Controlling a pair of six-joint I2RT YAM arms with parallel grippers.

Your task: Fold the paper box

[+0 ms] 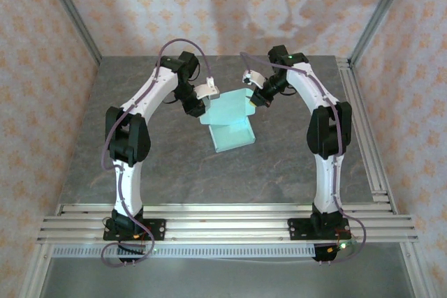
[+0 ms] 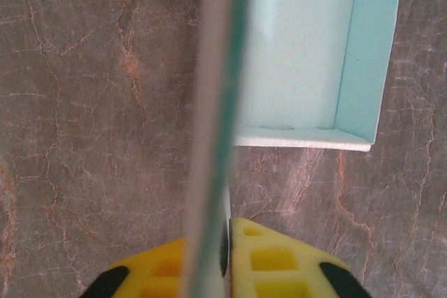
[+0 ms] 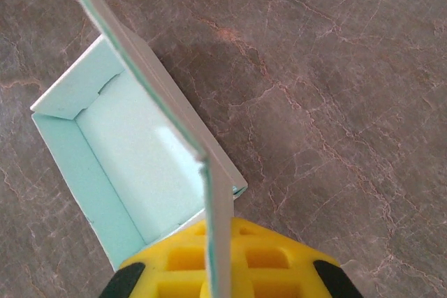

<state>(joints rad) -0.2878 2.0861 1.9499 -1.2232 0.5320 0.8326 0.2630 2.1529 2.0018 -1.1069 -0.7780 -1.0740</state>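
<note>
The paper box [image 1: 229, 125] is pale mint-green card, a shallow open tray lying mid-table with raised flaps at its far end. My left gripper [image 1: 202, 102] is at the box's far-left corner and my right gripper [image 1: 253, 99] at its far-right corner. In the left wrist view the yellow fingers [image 2: 272, 259] are shut on a flap [image 2: 216, 102] seen edge-on, with the tray [image 2: 307, 68] beyond. In the right wrist view the yellow fingers [image 3: 272, 256] are shut on another upright flap [image 3: 223, 200] beside the tray's inside [image 3: 133, 158].
The grey marbled table [image 1: 160, 165] has bare room to the left, right and front of the box. Aluminium rails [image 1: 223, 221] run along the near edge and another rail [image 1: 363, 130] down the right side. Patterned walls stand behind and at both sides.
</note>
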